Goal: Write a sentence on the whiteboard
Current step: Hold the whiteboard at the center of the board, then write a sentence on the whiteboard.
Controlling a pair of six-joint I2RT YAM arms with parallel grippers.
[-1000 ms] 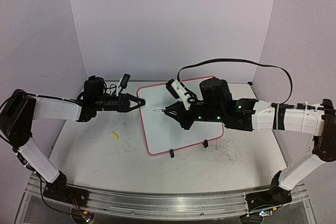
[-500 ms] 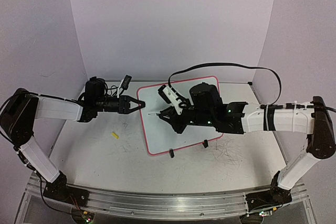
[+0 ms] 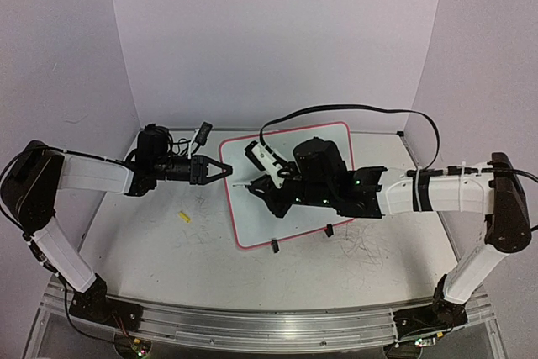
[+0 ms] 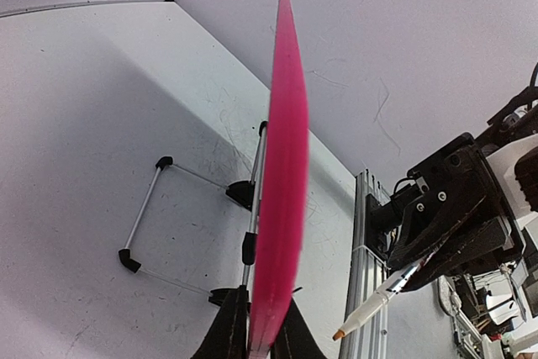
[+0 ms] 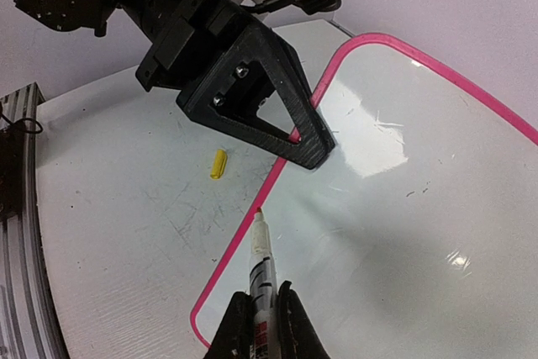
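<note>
The whiteboard [image 3: 256,223] lies mid-table, white with a pink rim [image 5: 252,208]. No sentence shows on its face. My left gripper [image 3: 225,169] is shut on the board's left rim. In the left wrist view that rim [image 4: 282,166] runs edge-on up from between the closed fingers of the left gripper [image 4: 266,295]. My right gripper [image 5: 262,289] is shut on a white marker [image 5: 261,258]. The marker's orange tip sits just inside the pink rim near the board's left edge, close to the left gripper's fingers [image 5: 277,115]. From above, the marker [image 3: 245,182] points left out of the right gripper [image 3: 259,184].
A small yellow cap [image 3: 184,217] lies on the scuffed table left of the board, also in the right wrist view as the cap [image 5: 218,164]. Black clips [image 3: 274,246] sit along the board's near edge. A thin metal leg frame [image 4: 147,208] shows under the board. A black cable [image 3: 370,111] arcs above the right arm.
My right arm has carried the marker slightly further left near the board's left edge. The left gripper's jaws have stayed shut on the board's rim.
</note>
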